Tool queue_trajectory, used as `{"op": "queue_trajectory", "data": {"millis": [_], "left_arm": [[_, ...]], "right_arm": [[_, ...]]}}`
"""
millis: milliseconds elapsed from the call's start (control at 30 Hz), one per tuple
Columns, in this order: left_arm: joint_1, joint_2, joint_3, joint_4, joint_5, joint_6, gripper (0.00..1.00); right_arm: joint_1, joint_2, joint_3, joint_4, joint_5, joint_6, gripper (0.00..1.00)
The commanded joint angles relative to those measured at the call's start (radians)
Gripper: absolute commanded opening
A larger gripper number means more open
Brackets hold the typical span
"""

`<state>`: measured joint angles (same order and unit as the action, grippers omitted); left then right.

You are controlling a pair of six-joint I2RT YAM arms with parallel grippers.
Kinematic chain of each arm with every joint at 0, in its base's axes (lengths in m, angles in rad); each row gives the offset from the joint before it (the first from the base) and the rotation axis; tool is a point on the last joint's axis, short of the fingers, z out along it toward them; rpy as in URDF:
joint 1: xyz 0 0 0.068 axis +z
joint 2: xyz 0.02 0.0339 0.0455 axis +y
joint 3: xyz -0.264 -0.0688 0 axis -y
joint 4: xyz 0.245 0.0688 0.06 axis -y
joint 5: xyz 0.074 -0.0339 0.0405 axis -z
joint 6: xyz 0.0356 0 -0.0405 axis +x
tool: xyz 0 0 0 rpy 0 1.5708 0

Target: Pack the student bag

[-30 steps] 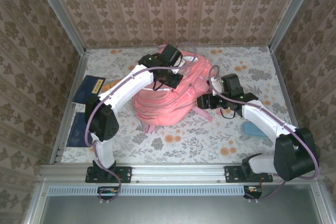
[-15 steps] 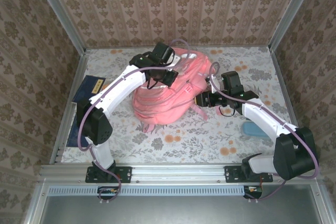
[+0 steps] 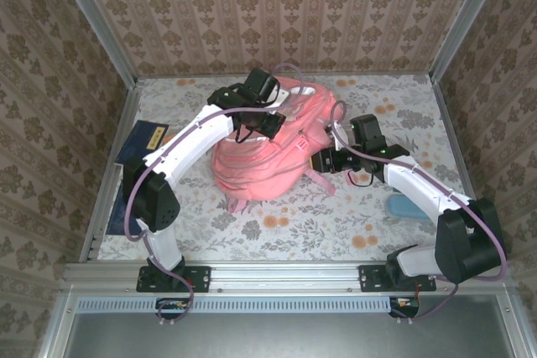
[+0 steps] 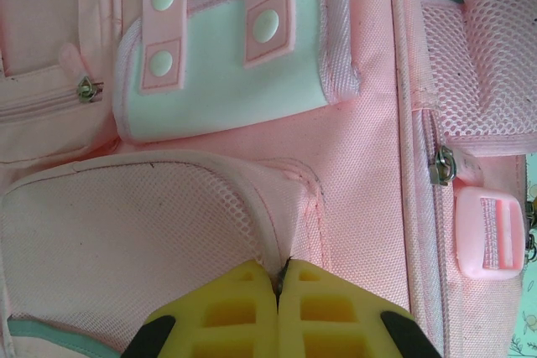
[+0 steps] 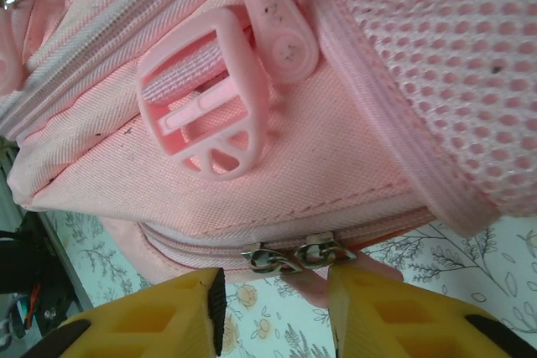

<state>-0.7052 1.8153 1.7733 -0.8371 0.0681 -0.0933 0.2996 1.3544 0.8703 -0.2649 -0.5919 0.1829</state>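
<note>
While the bag lies mid-table, I see salmon-pink fabric with zipped seams, a mesh pocket, a white pocket crossed by two snap straps, teal trim and a pink buckle. My left gripper is closed, its yellow fingers pinching the piping at the mesh pocket's edge. My right gripper stands parted at the bag's right side, two metal zip sliders just above the gap, nothing clamped.
</note>
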Motion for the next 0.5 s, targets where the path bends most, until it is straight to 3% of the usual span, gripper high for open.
{"op": "queue_trajectory", "data": {"millis": [0, 133, 267, 467], "left_arm": [[0.014, -0.068, 0.015, 0.097, 0.002, 0.001, 0.00], [0.018, -0.071, 0.018, 0.101, 0.009, -0.005, 0.00], [0.018, -0.073, 0.018, 0.103, 0.015, -0.009, 0.00], [0.024, -0.066, 0.020, 0.109, 0.009, -0.028, 0.00]], "right_arm": [[0.012, 0.005, 0.010, -0.007, -0.003, -0.016, 0.45], [0.014, 0.006, -0.004, 0.004, 0.007, -0.018, 0.52], [0.016, 0.029, -0.002, 0.008, 0.003, -0.025, 0.53], [0.027, 0.056, -0.015, 0.013, 0.025, -0.025, 0.44]]}}
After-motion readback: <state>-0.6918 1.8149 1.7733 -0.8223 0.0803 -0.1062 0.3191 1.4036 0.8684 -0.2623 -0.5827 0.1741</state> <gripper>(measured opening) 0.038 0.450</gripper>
